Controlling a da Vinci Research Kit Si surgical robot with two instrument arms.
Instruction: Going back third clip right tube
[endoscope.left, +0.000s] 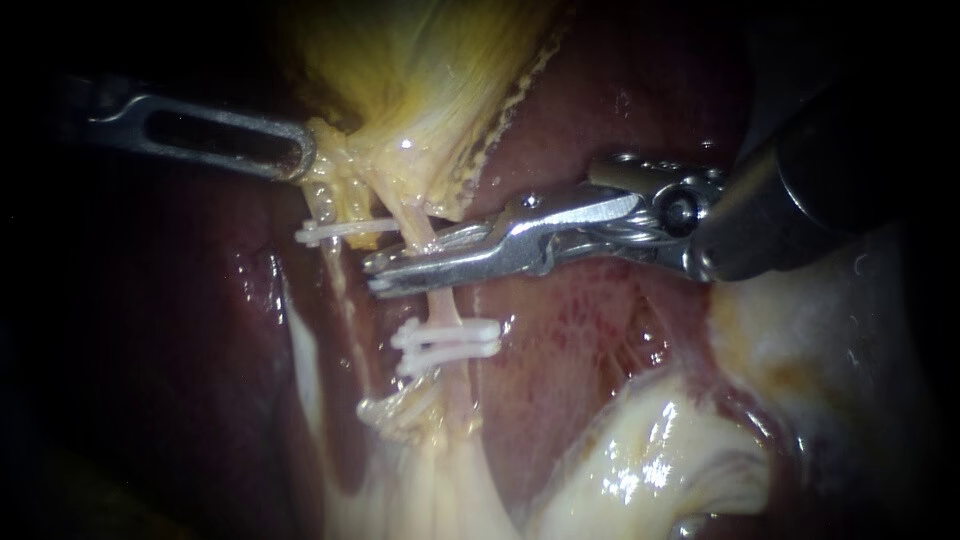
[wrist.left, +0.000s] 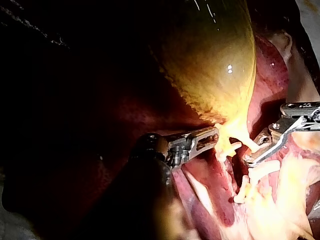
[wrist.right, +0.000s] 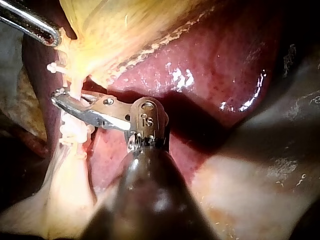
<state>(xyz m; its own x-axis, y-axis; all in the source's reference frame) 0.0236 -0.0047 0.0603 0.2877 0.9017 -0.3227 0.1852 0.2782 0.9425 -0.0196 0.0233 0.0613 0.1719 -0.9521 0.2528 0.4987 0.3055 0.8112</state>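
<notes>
The yellow gallbladder (endoscope.left: 420, 70) narrows downward into two pale tubes. My left instrument (endoscope.left: 305, 152) comes in from the left with its slotted jaws shut on the gallbladder's neck. My right instrument (endoscope.left: 375, 277) lies across the right tube (endoscope.left: 447, 305), its jaws open by a narrow gap and the tube between them. Below the jaws, two white clips (endoscope.left: 445, 340) sit close together on that tube. Another white clip (endoscope.left: 335, 232) lies above, across the left tube. In the right wrist view the right instrument (wrist.right: 55, 97) straddles the thin tube.
Dark red liver (endoscope.left: 620, 60) lies behind and to both sides of the tubes. Glistening pale fatty tissue (endoscope.left: 640, 470) fills the lower right. The right instrument's dark shaft (endoscope.left: 800, 190) covers the upper right. A small translucent clump (endoscope.left: 390, 410) sits low between the tubes.
</notes>
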